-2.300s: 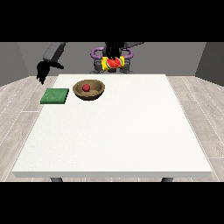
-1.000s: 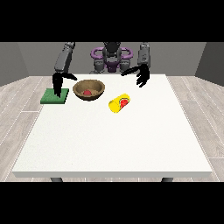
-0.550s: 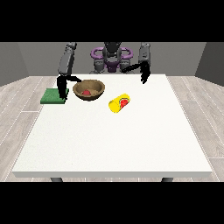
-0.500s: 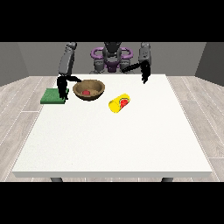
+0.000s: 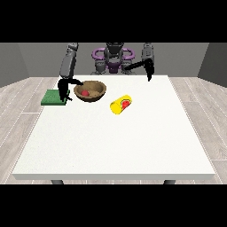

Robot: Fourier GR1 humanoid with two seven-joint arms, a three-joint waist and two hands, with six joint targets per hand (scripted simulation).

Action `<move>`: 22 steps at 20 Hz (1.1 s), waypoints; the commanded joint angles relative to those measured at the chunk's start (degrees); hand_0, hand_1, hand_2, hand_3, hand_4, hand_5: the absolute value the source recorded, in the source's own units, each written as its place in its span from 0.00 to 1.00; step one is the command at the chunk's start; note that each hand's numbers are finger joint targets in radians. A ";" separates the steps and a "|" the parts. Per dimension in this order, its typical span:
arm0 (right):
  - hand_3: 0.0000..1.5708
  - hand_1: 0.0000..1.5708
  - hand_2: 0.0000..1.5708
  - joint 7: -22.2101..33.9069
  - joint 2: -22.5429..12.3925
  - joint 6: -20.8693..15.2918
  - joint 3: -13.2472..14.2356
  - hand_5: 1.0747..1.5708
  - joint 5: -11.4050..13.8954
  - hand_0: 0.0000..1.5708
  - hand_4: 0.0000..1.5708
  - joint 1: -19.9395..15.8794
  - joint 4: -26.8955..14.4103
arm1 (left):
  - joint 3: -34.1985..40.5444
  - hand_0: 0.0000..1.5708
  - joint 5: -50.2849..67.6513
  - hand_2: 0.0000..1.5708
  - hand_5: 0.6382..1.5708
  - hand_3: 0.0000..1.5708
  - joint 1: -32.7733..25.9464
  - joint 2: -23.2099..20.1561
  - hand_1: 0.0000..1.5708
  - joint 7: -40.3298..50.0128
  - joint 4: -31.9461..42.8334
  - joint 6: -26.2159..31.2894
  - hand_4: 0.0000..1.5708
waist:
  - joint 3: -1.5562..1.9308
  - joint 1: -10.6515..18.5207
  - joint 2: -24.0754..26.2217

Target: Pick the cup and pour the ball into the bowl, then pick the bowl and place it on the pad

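Note:
A brown bowl (image 5: 91,91) stands at the table's back left with a red ball (image 5: 84,93) inside it. Left of it lies the green pad (image 5: 53,97). The hand at the view's left (image 5: 64,90) hangs between pad and bowl, open, one black digit stretching towards the bowl's left rim and the others pointing down over the pad's right edge. The yellow cup (image 5: 120,104) lies on its side right of the bowl, a red thing showing in its mouth. The hand at the view's right (image 5: 150,73) is raised near the table's back edge, open, holding nothing.
The white table (image 5: 115,142) stretches wide towards the camera. The robot's torso (image 5: 113,60) stands behind its back edge. Grey plank floor surrounds the table.
The hand at the view's left has come in from over the pad towards the bowl's rim. The hand at the view's right has lifted back, away from the cup lying on the table.

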State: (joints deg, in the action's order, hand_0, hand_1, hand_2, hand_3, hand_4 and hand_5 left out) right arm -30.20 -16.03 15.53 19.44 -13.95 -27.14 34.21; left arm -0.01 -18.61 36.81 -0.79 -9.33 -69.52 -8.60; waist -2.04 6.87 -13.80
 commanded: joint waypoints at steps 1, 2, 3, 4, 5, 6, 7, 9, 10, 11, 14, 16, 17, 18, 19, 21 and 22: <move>0.00 0.00 0.00 3.87 5.23 -3.42 -0.34 0.92 -0.91 0.00 0.16 -2.63 -2.37 | -0.45 0.00 0.48 0.00 0.99 0.00 -0.19 0.38 0.00 -0.15 0.14 0.96 0.00 | 2.04 2.55 -0.77; 0.00 0.00 0.00 4.14 6.12 -2.48 -0.98 0.92 -1.10 0.00 0.15 -2.74 -0.85 | 0.50 0.00 0.39 0.00 0.99 0.00 -0.76 -0.77 0.00 -1.67 1.74 0.73 0.00 | 2.00 1.32 -0.69; 0.00 0.00 0.00 8.67 4.52 -3.74 -0.67 0.93 -1.34 0.00 0.19 -2.73 -1.07 | 0.01 0.00 0.28 0.00 0.99 0.00 -3.14 0.19 0.00 -1.07 1.91 0.30 0.00 | 1.98 1.55 3.51; 0.00 0.00 0.00 7.66 4.72 -3.10 -0.46 0.95 -1.61 0.00 0.23 -2.17 -1.33 | 1.60 0.00 2.34 0.00 0.99 0.00 -2.70 -2.56 0.00 0.35 1.45 3.86 0.00 | 2.02 2.40 3.85; 0.00 0.00 0.00 12.38 6.09 -6.01 -1.76 0.95 -1.23 0.00 0.23 -5.80 0.58 | 3.17 0.00 3.27 0.00 0.99 0.00 -1.82 -2.31 0.00 -1.05 4.31 3.21 0.00 | 1.96 0.20 4.79; 0.00 0.00 0.00 9.42 9.64 -6.51 -3.53 0.95 -0.10 0.00 0.22 -2.57 1.39 | 3.61 0.00 2.78 0.00 0.99 0.00 -4.70 -3.41 0.00 -2.96 5.47 2.85 0.00 | 1.99 -1.69 6.33; 0.00 0.00 0.00 8.33 8.76 -8.71 -2.50 0.96 0.22 0.00 0.24 -2.95 -1.50 | -0.30 0.00 0.82 0.00 0.99 0.00 -5.94 -0.02 0.00 0.12 1.69 1.76 0.00 | 2.05 1.34 6.76; 0.00 0.00 0.00 6.83 10.11 -7.66 -2.78 0.96 -0.51 0.00 0.24 -3.95 -0.23 | 4.09 0.00 3.00 0.00 0.99 0.00 -5.35 -5.12 0.00 -5.08 3.94 3.62 0.00 | 2.04 -0.27 2.97; 0.00 0.00 0.00 5.04 8.83 -7.23 -2.64 0.95 0.21 0.00 0.23 -2.44 -3.68 | 1.50 0.00 3.15 0.00 0.99 0.00 -5.01 -2.64 0.00 0.89 -0.50 4.81 0.00 | 2.07 1.08 4.89; 0.00 0.00 0.00 6.20 8.51 -6.28 -3.06 0.95 0.01 0.00 0.23 -3.06 -3.19 | 3.55 0.00 3.76 0.00 0.99 0.00 -5.80 -3.98 0.00 -3.56 1.32 3.94 0.00 | 2.06 -0.32 3.24; 0.52 1.00 1.00 10.91 6.78 -13.85 -5.38 1.00 4.98 1.00 0.42 -0.54 -5.94 | 2.75 0.00 3.56 0.00 1.00 0.00 -3.40 -3.69 0.00 -1.24 0.87 4.73 0.00 | 1.98 1.50 1.76; 1.00 1.00 1.00 11.56 6.21 -15.85 -4.46 0.96 4.73 1.00 0.67 0.10 -7.01 | 1.77 0.00 3.57 0.00 1.00 0.00 -4.88 -2.76 0.00 -1.43 -0.88 4.75 0.00 | 2.01 3.36 3.01; 1.00 1.00 1.00 10.43 7.17 -17.16 -5.25 0.96 5.76 1.00 0.67 0.09 -7.19 | 1.10 0.00 3.09 0.00 1.00 0.00 -3.92 -1.37 0.00 -1.12 -0.97 3.68 0.00 | 2.03 3.45 1.21; 1.00 1.00 1.00 11.16 5.23 -16.95 -4.74 0.96 5.53 1.00 0.67 -0.48 -6.78 | 2.27 0.00 3.96 0.00 1.00 0.00 -3.46 -3.02 0.00 0.40 -1.18 5.01 0.00 | 2.04 3.47 2.61; 1.00 1.00 1.00 13.63 5.48 -18.59 -5.00 0.96 5.76 1.00 0.66 -2.13 -6.83 | 1.41 0.00 3.15 0.00 1.00 0.00 -3.10 -2.16 0.00 1.75 -1.24 4.35 0.00 | 2.03 3.78 4.14; 1.00 1.00 1.00 17.90 5.75 -19.93 -7.47 0.96 7.51 1.00 0.65 -3.45 -4.62 | 5.03 0.00 4.78 0.00 1.00 0.00 -3.61 -4.37 0.00 -1.11 2.38 4.22 0.00 | 1.95 0.22 5.57; 1.00 1.00 1.00 17.16 4.31 -19.28 -6.41 0.97 6.84 1.00 0.65 -4.37 -5.06 | 2.86 0.00 2.91 0.00 1.00 0.00 -4.51 -2.54 0.00 -1.47 1.32 2.52 0.00 | 2.02 0.51 4.29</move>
State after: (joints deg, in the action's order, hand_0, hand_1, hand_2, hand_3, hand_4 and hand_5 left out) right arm -18.49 -11.51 -1.75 14.47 -8.68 -30.89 31.20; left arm 2.85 -15.06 33.06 -3.74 -9.85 -68.83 -4.77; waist -1.17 8.39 -8.81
